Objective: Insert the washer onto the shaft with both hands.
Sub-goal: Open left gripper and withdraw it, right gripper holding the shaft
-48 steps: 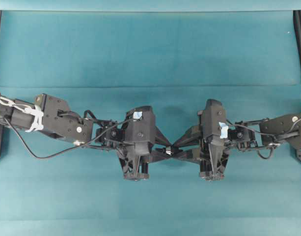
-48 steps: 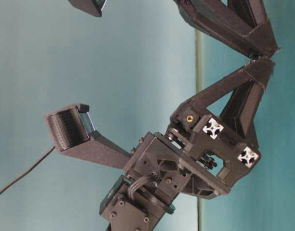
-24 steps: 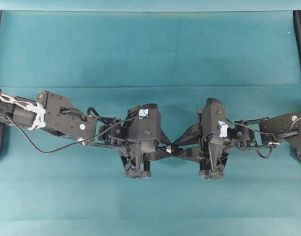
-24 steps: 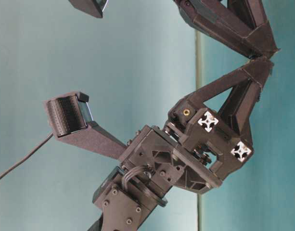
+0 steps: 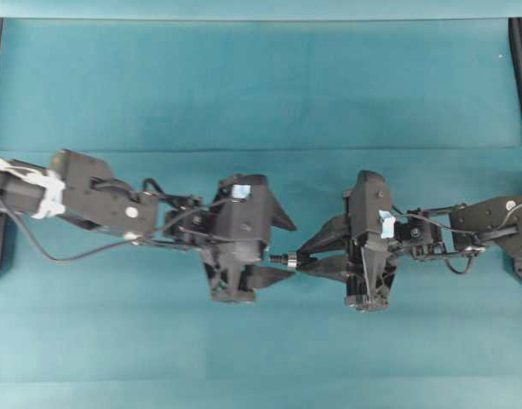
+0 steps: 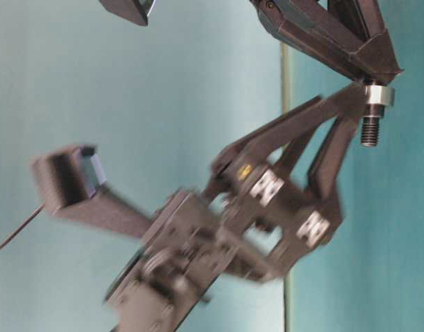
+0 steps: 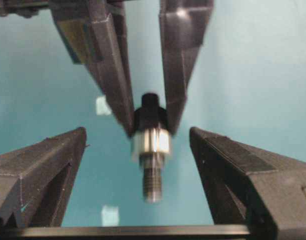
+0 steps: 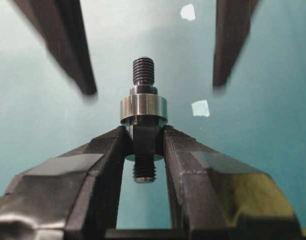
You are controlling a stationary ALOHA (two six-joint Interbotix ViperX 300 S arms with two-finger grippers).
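Two black arms are shown meeting above the middle of a teal table [image 5: 261, 85]. The shaft [image 8: 143, 70] is seen clamped at its dark lower section between the closed fingers [image 8: 105, 150] of the right gripper [image 8: 143, 145], with its threaded end projecting beyond the fingertips towards the left arm. The washer [image 8: 143, 109], a bright metal ring, is seen seated on the shaft, resting just beyond the right fingertips and against the shaft's thicker section; more thread is exposed beyond it.

In the overhead view the shaft [image 5: 282, 258] is seen held level in the gap between the two grippers, clear of the table. The left gripper [image 5: 278, 247] is shown with its fingers spread wide, one to each side of the shaft's free end and touching neither shaft nor washer; nothing is held by it.

From the left wrist camera the washer [image 7: 151, 142] and the threaded tip [image 7: 152, 182] are seen centred between the left fingers [image 7: 43, 165], well apart from both. The table-level view is blurred over the left arm, so whether the left fingertips overlap the thread tip there cannot be told. Small pale-blue tape scraps [image 8: 200, 108] are seen lying on the table below.
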